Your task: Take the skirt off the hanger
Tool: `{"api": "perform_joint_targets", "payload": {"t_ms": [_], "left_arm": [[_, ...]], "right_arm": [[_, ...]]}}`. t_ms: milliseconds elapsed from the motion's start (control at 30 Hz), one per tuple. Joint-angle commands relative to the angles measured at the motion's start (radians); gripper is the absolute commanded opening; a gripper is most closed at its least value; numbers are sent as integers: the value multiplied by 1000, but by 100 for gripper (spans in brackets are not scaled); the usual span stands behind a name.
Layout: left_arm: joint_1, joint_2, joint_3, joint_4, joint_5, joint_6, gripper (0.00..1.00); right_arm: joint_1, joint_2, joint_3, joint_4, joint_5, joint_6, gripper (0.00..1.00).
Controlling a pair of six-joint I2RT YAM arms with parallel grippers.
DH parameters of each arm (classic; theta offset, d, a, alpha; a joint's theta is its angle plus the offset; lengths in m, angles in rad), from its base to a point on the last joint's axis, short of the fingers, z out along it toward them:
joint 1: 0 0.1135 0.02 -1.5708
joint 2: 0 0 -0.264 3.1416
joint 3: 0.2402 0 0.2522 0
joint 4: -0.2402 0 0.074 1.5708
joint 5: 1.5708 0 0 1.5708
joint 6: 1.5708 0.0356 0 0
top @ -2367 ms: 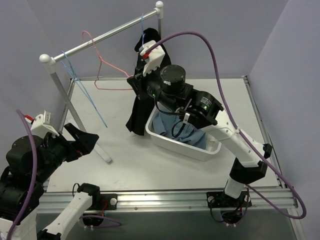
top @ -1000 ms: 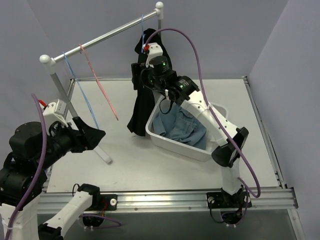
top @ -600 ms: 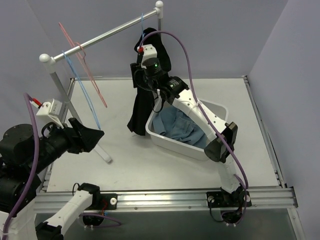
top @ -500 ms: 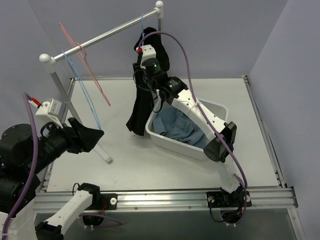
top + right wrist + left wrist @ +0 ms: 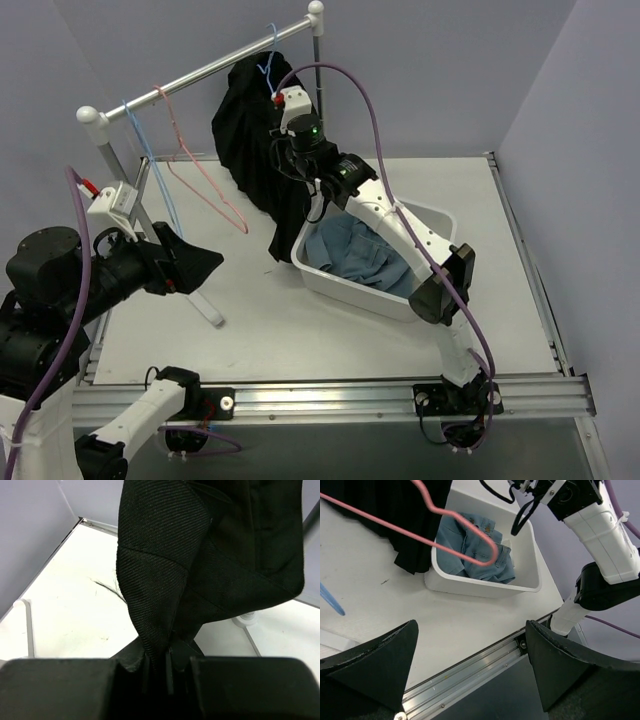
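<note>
The black skirt (image 5: 245, 135) hangs spread out from a light-blue hanger (image 5: 267, 63) hooked on the rail near its far right end. My right gripper (image 5: 284, 163) is at the skirt's right side and is shut on a fold of it. In the right wrist view the black fabric (image 5: 200, 555) runs down into the closed fingers (image 5: 165, 667). My left gripper (image 5: 196, 263) is open and empty at the near left, well apart from the skirt. In the left wrist view its wide fingers (image 5: 370, 665) frame the table's near edge, and the skirt's hem (image 5: 395, 510) shows at the top left.
A pink hanger (image 5: 205, 175) and a second light-blue hanger (image 5: 150, 165) hang on the rail (image 5: 200, 72) to the left. A white tub (image 5: 425, 295) with a blue denim garment (image 5: 355, 250) stands below the right arm. The rack's leg (image 5: 205, 305) stands beside my left gripper.
The skirt has swung left and fanned out, and its hanger's hook now shows. The pink hanger has swung down to the right. My left gripper has shifted slightly right.
</note>
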Motion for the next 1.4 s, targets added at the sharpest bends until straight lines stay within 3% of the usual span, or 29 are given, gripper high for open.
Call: {"api": "perform_joint_targets", "payload": {"t_ms": [0,400,700,1367], "left_arm": [[0,24,37,94,80,-20,97],[0,96,127,118,113,-23,94],[2,126,190,164,45,-21,90],[0,281,251,276,24,5,87]], "right_arm": [[-6,-115,-21,160,-31,-25,0],[-6,-218,-38,229,-115,86,0],[1,-314,-151,218,-189,133,0],[63,-676,-522,-57,-430,158,0]]}}
